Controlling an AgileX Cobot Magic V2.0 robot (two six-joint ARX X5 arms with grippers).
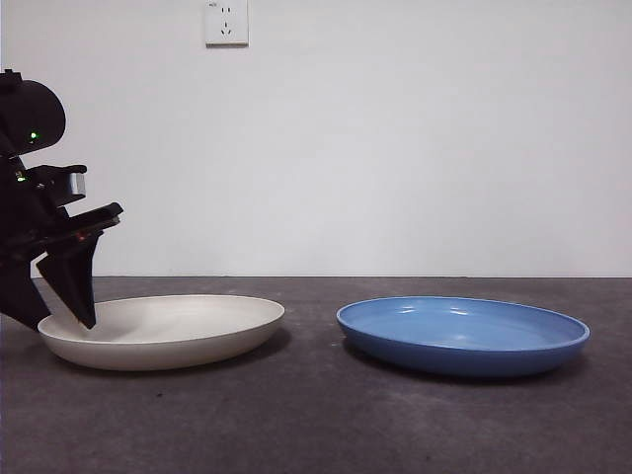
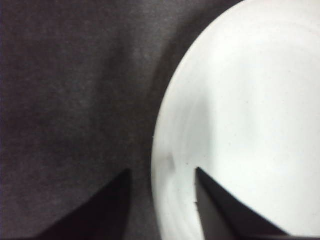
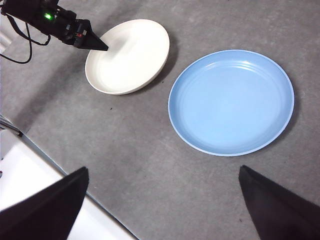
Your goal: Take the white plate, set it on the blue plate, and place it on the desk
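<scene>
Front view: sitting flat on the desk (image 1: 316, 425), white plate (image 1: 168, 331) at left, blue plate (image 1: 464, 336) at right, apart, both round with no long axis. Left gripper (image 1: 61, 314) tilting down at the white plate's left rim.

Left wrist view: jaws parted, straddling that rim, one over the plate, one outside.

Right wrist view: right gripper (image 3: 162, 200) hovering high, jaws spread wide, holding nothing.

Left gripper (image 1: 61, 314) at the scene's left, lowered, tips pointing down, jaws parted, one either side of a rim. Right gripper (image 3: 162, 172) raised high above the table, jaws spread wide, holding nothing.
</scene>
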